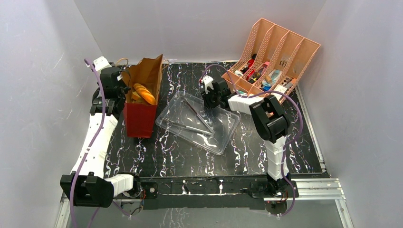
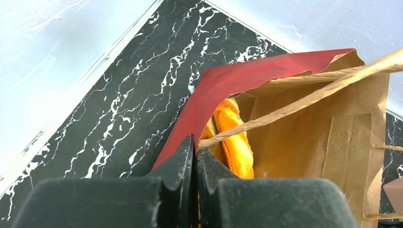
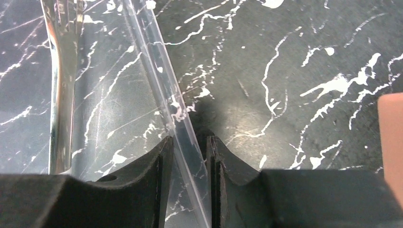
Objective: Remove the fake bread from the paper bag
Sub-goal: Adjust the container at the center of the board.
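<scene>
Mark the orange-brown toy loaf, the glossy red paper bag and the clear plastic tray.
orange-brown toy loaf [image 1: 145, 94]: top view, its upper side.
glossy red paper bag [image 1: 140, 121]: top view, red front wall.
clear plastic tray [image 1: 222, 130]: top view, bare floor.

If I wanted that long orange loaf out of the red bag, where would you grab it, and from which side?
Probably the upper end of the orange loaf, pinched across its narrow width, coming down from above through the open mouth of the paper bag. It leans lengthwise inside, and the bag's walls close off every other side.
</scene>
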Action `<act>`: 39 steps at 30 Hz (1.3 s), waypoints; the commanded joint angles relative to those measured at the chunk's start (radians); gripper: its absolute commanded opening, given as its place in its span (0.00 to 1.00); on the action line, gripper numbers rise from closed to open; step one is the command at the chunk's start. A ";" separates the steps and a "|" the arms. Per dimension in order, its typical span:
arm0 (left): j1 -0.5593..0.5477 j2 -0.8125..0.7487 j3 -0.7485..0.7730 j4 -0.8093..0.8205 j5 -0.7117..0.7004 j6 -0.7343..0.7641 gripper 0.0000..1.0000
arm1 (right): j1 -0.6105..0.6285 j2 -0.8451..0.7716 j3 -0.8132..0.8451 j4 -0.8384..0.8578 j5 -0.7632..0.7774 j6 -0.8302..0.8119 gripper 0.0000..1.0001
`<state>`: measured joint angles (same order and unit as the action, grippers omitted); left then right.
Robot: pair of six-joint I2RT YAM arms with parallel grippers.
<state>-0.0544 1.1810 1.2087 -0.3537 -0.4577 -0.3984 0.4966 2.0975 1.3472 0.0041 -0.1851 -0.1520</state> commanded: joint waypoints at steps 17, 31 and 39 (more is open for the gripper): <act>0.004 -0.126 -0.104 0.055 0.128 0.002 0.00 | -0.117 0.114 0.136 -0.067 0.211 0.144 0.29; 0.004 -0.150 -0.169 0.108 0.285 0.087 0.00 | -0.106 -0.039 0.141 -0.044 0.260 0.155 0.66; 0.003 -0.143 -0.118 0.126 0.293 0.198 0.00 | -0.053 -0.180 0.045 -0.037 0.259 0.177 0.70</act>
<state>-0.0540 1.0557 1.0405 -0.2832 -0.1840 -0.2692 0.4016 2.0380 1.4422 -0.0776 0.0576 0.0076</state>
